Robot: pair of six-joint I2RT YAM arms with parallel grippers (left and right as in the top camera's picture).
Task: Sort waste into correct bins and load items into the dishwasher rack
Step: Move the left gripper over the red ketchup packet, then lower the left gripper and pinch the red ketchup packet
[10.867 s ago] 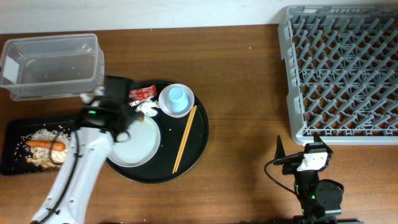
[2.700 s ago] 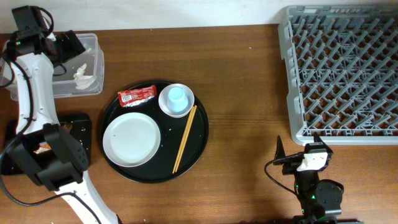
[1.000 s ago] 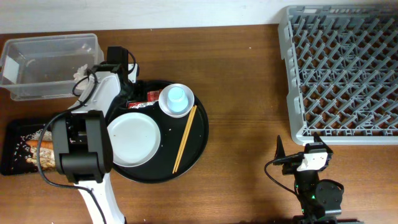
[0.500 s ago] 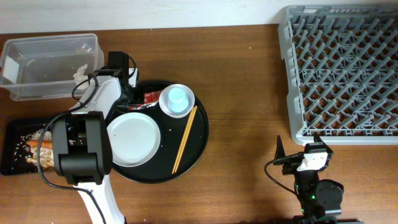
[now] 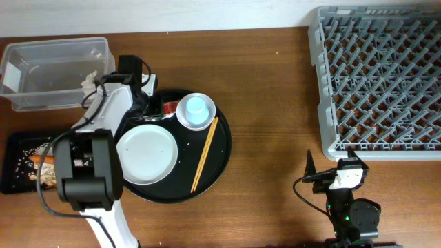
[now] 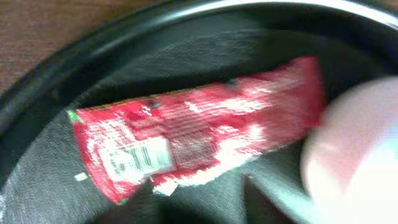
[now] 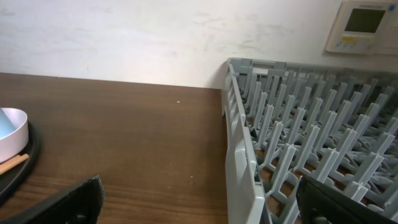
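Red wrapper (image 6: 199, 134) is lying flat inside the round black tray (image 5: 222, 157), close under its upper-left rim, with one end just beside the white dish (image 5: 182, 114). Left tool (image 5: 143, 102) is hanging right over it. Its fingers are partly open, but can't tell whether they're moving. The wrist view is showing the whole wrapper, while overhead the arm is hiding most of it.

The blue cup (image 5: 196, 106) is sitting in the dish. The plate (image 5: 146, 153) and chopsticks (image 5: 204, 153) are filling the rest of the tray, leaving little room around the wrapper.

The clear tub (image 5: 62, 102) is holding the tissue (image 5: 88, 80). The flat black tray (image 5: 14, 148) is holding food scraps (image 5: 43, 178). Open bench (image 5: 269, 138) is lying between the round tray and the rack (image 5: 317, 89). Right tool (image 7: 205, 199) is parked near the rack's corner, spread wide, gripping nothing.
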